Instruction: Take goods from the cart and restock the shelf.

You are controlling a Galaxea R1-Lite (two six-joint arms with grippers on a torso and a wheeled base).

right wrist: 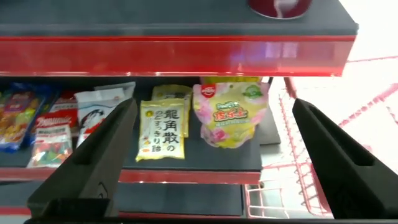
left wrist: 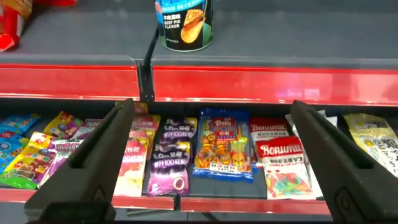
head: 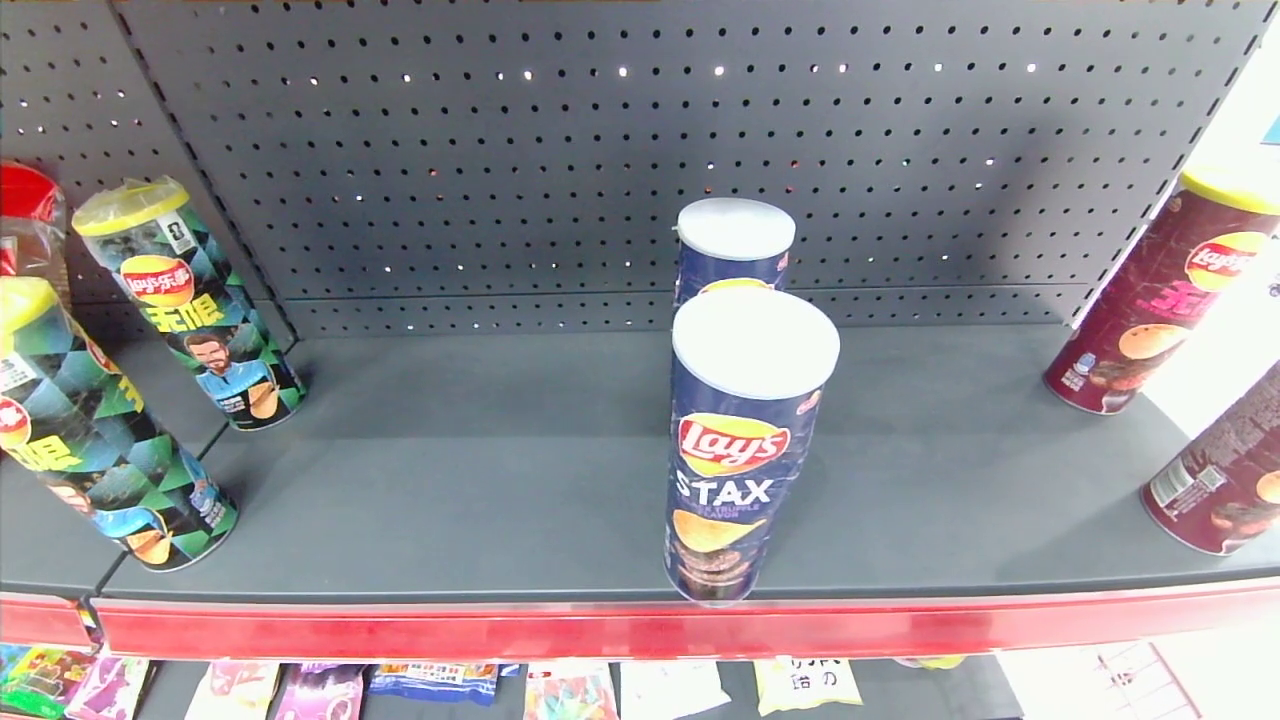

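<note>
Two tall blue chip cans stand upright mid-shelf, one point(head: 745, 440) at the front edge and the other point(head: 733, 245) right behind it. The dark grey shelf point(head: 480, 470) has a red front strip. My left gripper point(left wrist: 211, 106) is open with nothing between its fingers, and it faces the red strip and the lower shelf of snack bags point(left wrist: 224, 146). My right gripper point(right wrist: 214, 104) is open and empty too, level with a lower shelf holding a yellow-green pouch point(right wrist: 231, 115). A red wire cart point(right wrist: 283, 199) lies below it to one side.
Green patterned cans point(head: 195, 300) point(head: 100, 440) lean at the shelf's left; the base of one point(left wrist: 185, 23) stands above my left gripper. Maroon cans point(head: 1160, 300) point(head: 1220, 480) stand at the right. A perforated back panel point(head: 600, 150) closes the shelf. Bare shelf floor lies either side of the blue cans.
</note>
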